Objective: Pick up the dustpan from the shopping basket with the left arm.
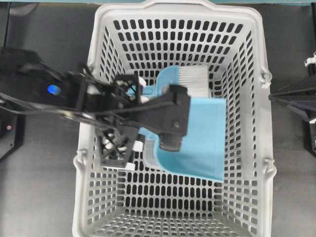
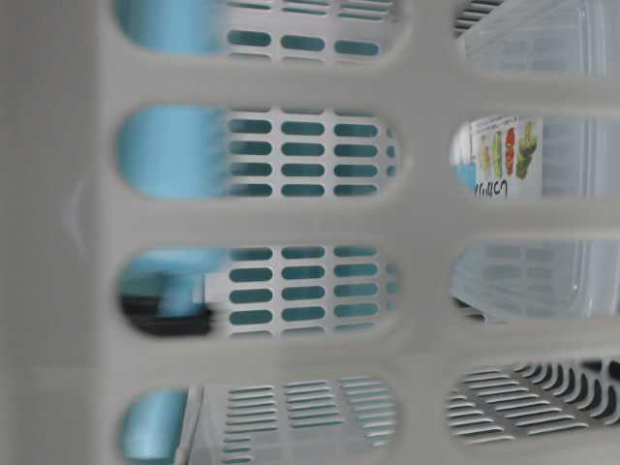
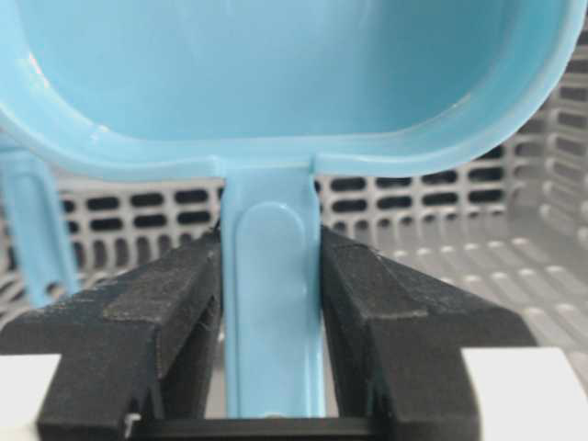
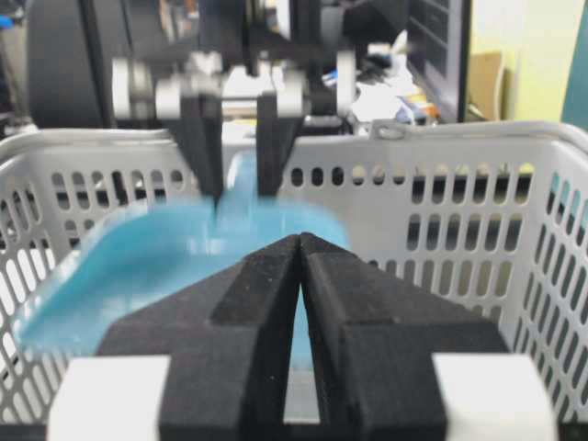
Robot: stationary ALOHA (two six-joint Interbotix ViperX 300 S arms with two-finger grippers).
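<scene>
The light blue dustpan (image 1: 207, 140) is inside the light grey shopping basket (image 1: 256, 148), its flat edge to the right and its rounded back to the left. My left gripper (image 1: 134, 123) reaches in over the basket's left wall, mostly hidden under the arm. In the left wrist view it (image 3: 271, 243) is shut on the dustpan's thin handle (image 3: 271, 312), with the pan (image 3: 276, 73) just beyond the fingertips. The right wrist view shows the dustpan (image 4: 138, 266) blurred under the left gripper (image 4: 239, 184). My right gripper (image 4: 301, 237) is shut and empty, outside the basket's right wall (image 1: 274, 96).
A blue hand brush with white bristles (image 1: 192, 79) lies in the basket just behind the dustpan. Through the wall slots of the basket (image 2: 426, 223), the table-level view shows a clear plastic tray with a label (image 2: 523, 155). The basket walls stand close on all sides.
</scene>
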